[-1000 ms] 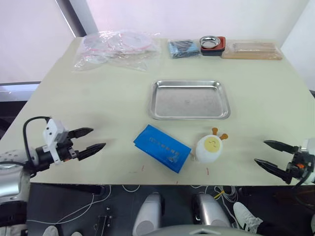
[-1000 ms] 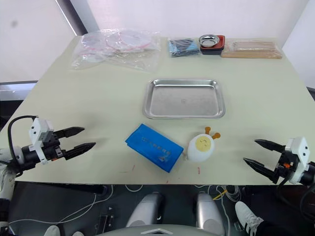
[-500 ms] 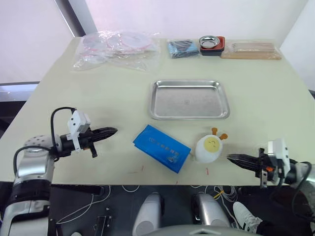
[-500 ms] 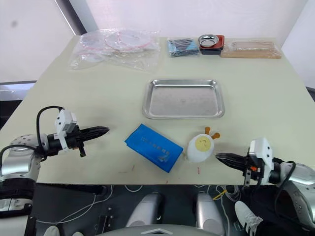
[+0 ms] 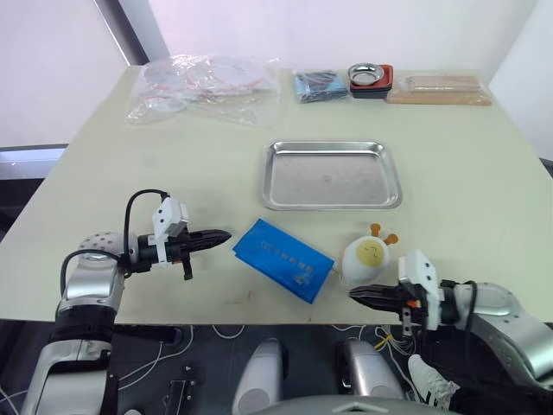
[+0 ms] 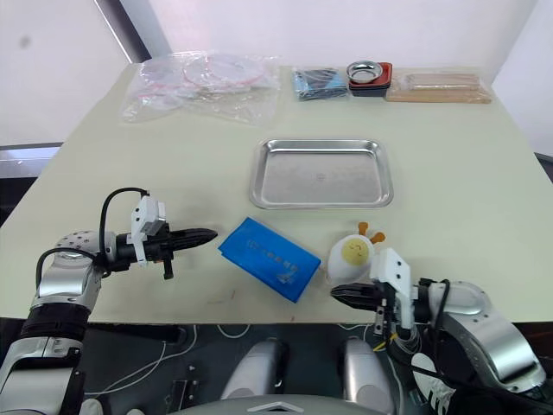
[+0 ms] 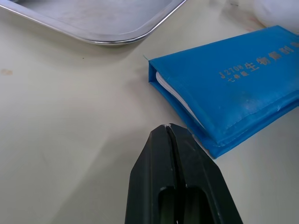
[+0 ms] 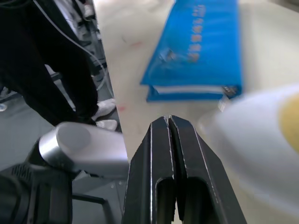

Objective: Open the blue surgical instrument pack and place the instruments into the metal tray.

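The blue surgical instrument pack (image 5: pixel 283 258) lies folded shut near the table's front edge, pale printing on top; its pale lining edge shows in the left wrist view (image 7: pixel 175 95). The instruments are hidden. The metal tray (image 5: pixel 331 175) sits behind the pack, with nothing in it. My left gripper (image 5: pixel 223 235) is shut, its tip pointing at the pack's left end from a short gap away. My right gripper (image 5: pixel 354 295) is shut, low at the front edge just right of the pack's near corner, holding nothing.
A white egg-shaped toy (image 5: pixel 366 257) with a yellow face stands right of the pack, close behind my right gripper. At the table's back lie clear plastic bags (image 5: pixel 203 85), a darker blue packet (image 5: pixel 320 85), a small metal bowl in a red holder (image 5: pixel 371 78) and a wooden block (image 5: pixel 437 88).
Both grippers went from open to shut and both arms swung inward toward the pack; the left tip now sits near its left end, the right tip near its front right corner.
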Controlling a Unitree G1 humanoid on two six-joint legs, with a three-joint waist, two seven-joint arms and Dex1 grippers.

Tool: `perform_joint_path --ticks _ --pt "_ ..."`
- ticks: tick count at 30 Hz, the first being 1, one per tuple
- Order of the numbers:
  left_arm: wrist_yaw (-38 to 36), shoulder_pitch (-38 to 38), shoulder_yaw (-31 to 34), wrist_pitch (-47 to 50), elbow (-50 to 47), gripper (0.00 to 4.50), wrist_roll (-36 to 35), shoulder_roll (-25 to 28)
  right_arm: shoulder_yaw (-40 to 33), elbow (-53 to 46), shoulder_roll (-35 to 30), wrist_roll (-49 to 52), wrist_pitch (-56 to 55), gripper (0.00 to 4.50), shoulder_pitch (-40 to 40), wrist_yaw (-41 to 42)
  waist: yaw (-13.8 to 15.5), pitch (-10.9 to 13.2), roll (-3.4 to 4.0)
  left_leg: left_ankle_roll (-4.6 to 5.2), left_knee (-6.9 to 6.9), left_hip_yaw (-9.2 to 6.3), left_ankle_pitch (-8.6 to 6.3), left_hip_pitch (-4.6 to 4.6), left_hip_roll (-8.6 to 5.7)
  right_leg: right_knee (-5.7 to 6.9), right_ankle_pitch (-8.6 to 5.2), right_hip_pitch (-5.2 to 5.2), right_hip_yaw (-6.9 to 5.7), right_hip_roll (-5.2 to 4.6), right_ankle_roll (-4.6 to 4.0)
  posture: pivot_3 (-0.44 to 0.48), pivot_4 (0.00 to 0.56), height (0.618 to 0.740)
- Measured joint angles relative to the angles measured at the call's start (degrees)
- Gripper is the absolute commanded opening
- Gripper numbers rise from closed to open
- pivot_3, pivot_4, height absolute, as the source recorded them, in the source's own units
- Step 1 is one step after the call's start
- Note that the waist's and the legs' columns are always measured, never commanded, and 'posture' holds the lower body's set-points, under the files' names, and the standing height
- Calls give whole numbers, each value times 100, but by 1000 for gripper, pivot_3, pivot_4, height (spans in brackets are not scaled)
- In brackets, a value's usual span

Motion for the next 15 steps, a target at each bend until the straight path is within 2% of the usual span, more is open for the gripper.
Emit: perform_joint_path --ticks 5,15 --pt "-41 17 -109 25 -86 0 1 -9 401 258 317 -348 54 56 -275 -300 8 -1 -1 0 1 -3 0 -5 -1 -2 4 0 -1 -3 -5 0 150 740" --pt "-6 -263 -357 -140 127 0 167 -275 721 627 654 -851 90 56 -792 -687 -2 -1 -2 0 8 -7 0 -4 -2 5 9 0 -3 10 -11 0 150 740"
